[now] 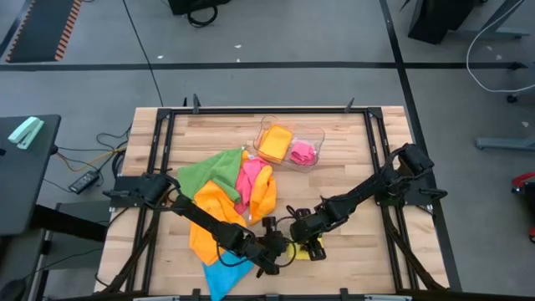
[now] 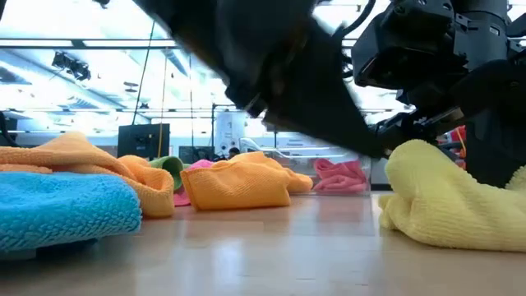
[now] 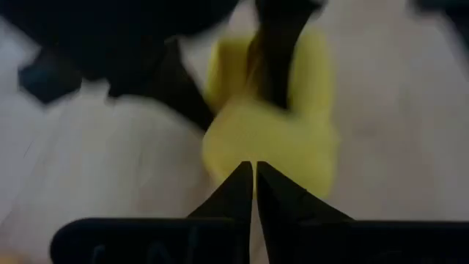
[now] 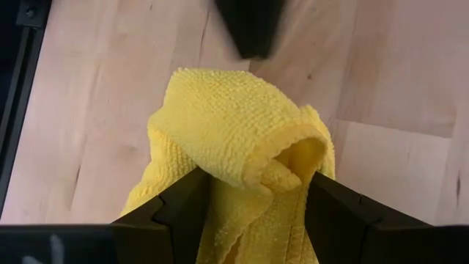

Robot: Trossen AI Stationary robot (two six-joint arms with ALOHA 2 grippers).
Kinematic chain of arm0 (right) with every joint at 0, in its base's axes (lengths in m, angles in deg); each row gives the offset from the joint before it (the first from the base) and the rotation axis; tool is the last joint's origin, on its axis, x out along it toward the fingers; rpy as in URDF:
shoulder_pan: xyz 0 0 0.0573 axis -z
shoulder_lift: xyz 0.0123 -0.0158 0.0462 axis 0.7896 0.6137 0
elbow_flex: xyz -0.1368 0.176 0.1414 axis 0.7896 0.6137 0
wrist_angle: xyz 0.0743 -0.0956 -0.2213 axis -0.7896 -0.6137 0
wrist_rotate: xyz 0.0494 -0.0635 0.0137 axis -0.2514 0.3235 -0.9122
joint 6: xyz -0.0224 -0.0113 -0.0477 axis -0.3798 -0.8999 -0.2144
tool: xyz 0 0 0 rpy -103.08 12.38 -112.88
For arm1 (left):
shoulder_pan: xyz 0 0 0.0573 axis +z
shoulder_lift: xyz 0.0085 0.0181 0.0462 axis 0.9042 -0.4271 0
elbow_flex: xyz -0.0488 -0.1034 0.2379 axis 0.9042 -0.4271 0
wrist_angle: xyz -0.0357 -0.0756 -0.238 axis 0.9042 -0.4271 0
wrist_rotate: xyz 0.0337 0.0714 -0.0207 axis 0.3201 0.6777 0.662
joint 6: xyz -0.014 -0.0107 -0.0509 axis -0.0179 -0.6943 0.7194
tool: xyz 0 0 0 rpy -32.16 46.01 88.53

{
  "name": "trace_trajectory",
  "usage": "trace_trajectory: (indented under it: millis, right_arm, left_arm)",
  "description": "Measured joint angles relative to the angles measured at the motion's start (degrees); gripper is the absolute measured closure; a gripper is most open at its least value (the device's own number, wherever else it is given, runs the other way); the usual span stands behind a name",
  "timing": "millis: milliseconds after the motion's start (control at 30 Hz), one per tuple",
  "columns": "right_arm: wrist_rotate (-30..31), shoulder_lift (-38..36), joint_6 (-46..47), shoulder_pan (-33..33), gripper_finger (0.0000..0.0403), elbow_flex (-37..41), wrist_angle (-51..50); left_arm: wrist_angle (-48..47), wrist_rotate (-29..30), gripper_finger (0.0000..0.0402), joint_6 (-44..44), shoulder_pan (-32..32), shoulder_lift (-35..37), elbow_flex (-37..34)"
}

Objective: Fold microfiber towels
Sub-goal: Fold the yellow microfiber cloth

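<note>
The yellow microfiber towel (image 4: 242, 147) lay bunched on the wooden counter (image 1: 351, 150) near its front edge, clamped between the two fingers of the right end effector (image 4: 253, 202), which gripped a raised fold of it. The left end effector (image 3: 254, 183) sat just to the left of the same towel with its fingers nearly pressed together and holding nothing. To their left lay a loose heap of the green towel (image 1: 207, 171), orange towel (image 1: 213, 209), pink towel (image 1: 249, 177) and blue towel (image 1: 219, 276), with a clear plastic tray (image 1: 316, 138) farther back.
</note>
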Motion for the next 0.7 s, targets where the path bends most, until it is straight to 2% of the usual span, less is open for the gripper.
trace_trajectory:
  millis: [200, 300, 467, 700]
  right_arm:
    - [0.0, 0.0, 0.6, 0.0, 0.0192, 0.1, 0.3]
    - [0.0, 0.0, 0.7, -0.2, 0.0192, 0.1, 0.4]
    - [0.0, 0.0, 1.3, -0.3, 0.0192, 0.1, 0.7]
    - [0.0, 0.0, 2.0, -0.3, 0.0192, 0.1, 0.8]
  left_arm:
    - [9.7, 0.0, 0.0378, -4.7, -1.5, -0.3, 0.0]
    - [12.1, 0.3, 0.0366, -4.5, -1.5, -1.6, 0.0]
    - [17.9, 0.8, 0.0307, -3.3, -1.3, -5.7, 0.0]
    - [19.9, 3.5, 0.0207, -3.5, -1.4, -6.4, -0.1]
